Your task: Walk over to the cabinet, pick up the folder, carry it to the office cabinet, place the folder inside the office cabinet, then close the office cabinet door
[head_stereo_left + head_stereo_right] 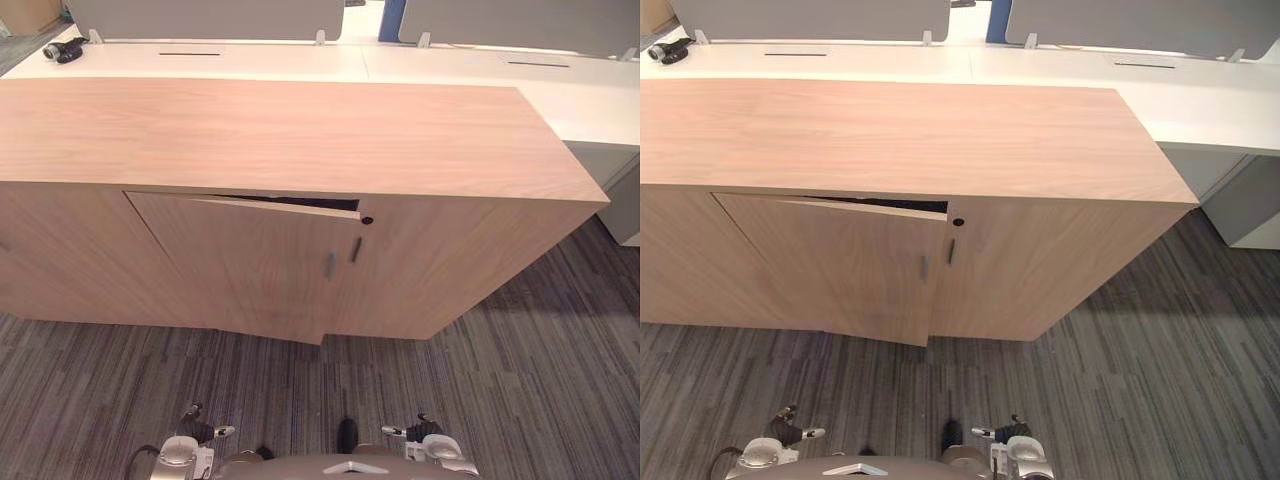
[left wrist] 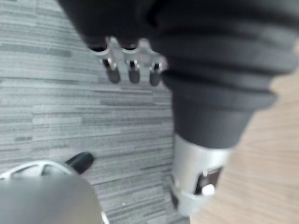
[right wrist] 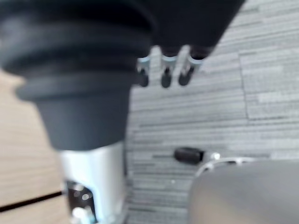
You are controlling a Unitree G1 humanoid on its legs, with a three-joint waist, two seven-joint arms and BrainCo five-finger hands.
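Okay, I'm standing square to the office cabinet (image 1: 290,130), looking down on its wooden top, and the door (image 1: 240,270) is what catches my eye. It's ajar, its free edge swung out from the front with a dark gap (image 1: 300,203) behind the top. My left hand (image 2: 132,65) hangs at my side over the carpet (image 1: 520,380), fingers relaxed and pointing down, nothing in them. My right hand (image 3: 166,74) is the same on the other side, loose and empty. Where the folder is I can't tell: neither hand has it, and the gap is too dark to see inside. My read is that it's in there and I'm on the last step, shutting the door, but that's a guess from empty hands and an open door. To do this well, I'd take a small step in first, because I judge the reach a little long from here. The door hinges on my left and its free edge sits near the middle, by the little handle (image 1: 330,266). So it's flat fingers on the face just beside that handle, then a straight, slow, even push with no grabbing. I'll keep clear of the neighbouring door's handle (image 1: 355,249), keep fingertips out of the gap, and press until the edge lies flush with the front.
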